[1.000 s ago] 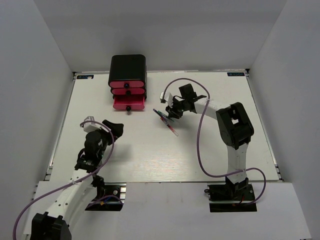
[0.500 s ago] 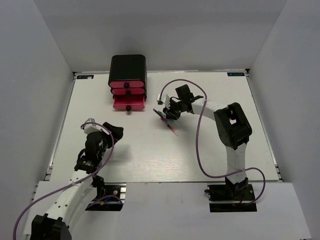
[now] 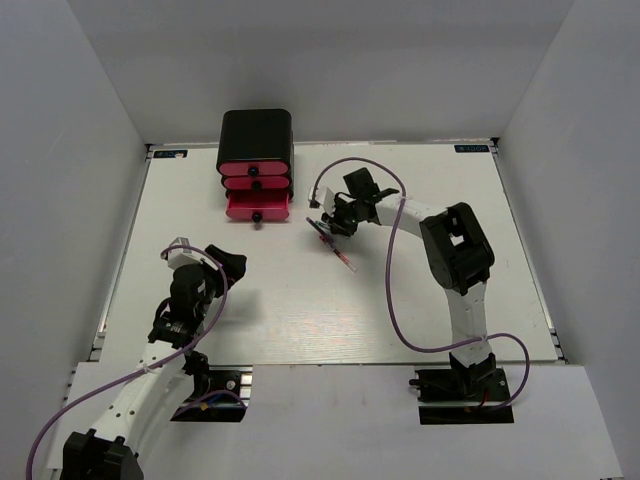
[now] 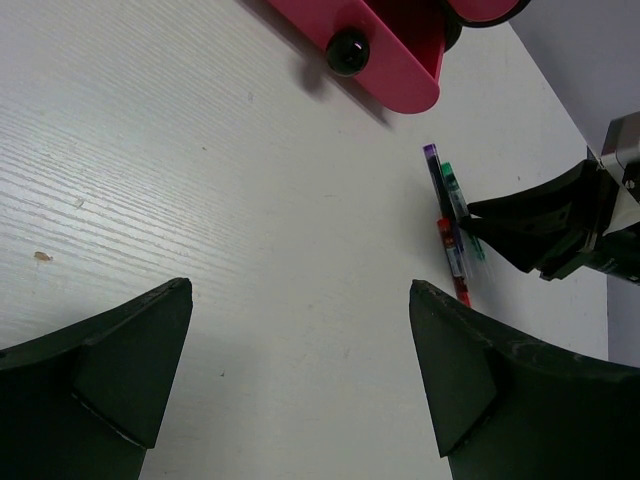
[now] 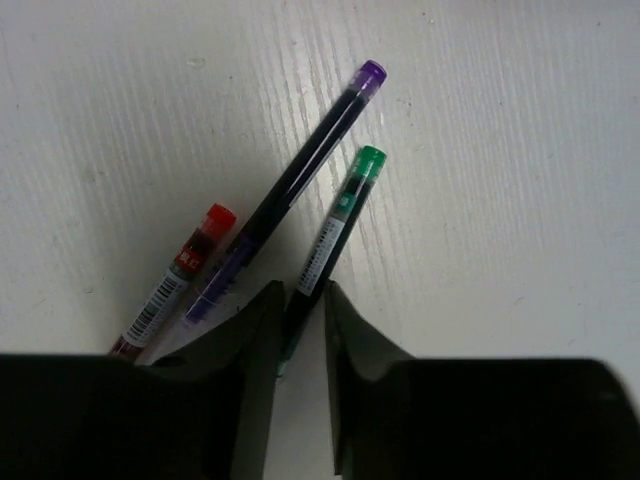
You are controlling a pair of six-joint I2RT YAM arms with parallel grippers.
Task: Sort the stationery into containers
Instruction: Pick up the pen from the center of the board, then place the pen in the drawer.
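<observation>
Pinching green pen (image 5: 345,215) with right gripper (image 5: 305,290).
Holding left gripper (image 4: 300,290) spread wide, well short of it. Gripping the pen's near end on the table, long axis running away from the fingers, beside purple pen (image 5: 300,170); open drawer (image 4: 395,70) beyond, leftward.

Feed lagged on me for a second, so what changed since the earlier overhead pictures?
The right gripper slid left toward the drawers and now straddles the green-capped pen; whether it is pinched yet is unclear. The other two pens, the drawers with the bottom one pulled out, and the open left gripper stayed put.
</observation>
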